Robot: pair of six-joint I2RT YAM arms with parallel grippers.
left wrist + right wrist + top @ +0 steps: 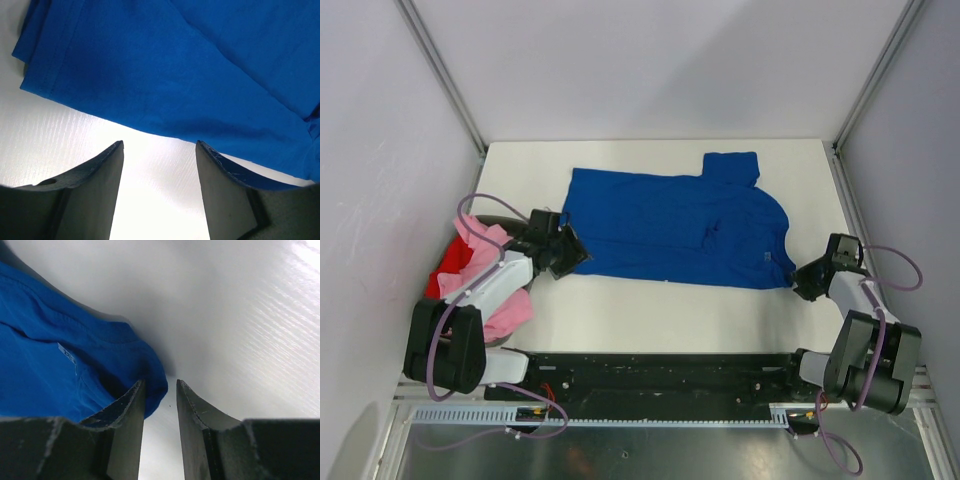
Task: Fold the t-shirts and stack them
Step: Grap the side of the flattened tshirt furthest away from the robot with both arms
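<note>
Blue t-shirt [670, 225] between left end effector [580, 258] and right end effector [797, 281], both parted, empty; pink t-shirt [515, 308] leftward.

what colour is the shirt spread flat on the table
The spread t-shirt is royal blue, seen best in the top external view.

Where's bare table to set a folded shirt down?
Widest: the table strip between the blue t-shirt and the arm bases. Narrower band behind it, back left. Crowded left edge: pink t-shirt and red t-shirt heaped under the left arm.
</note>
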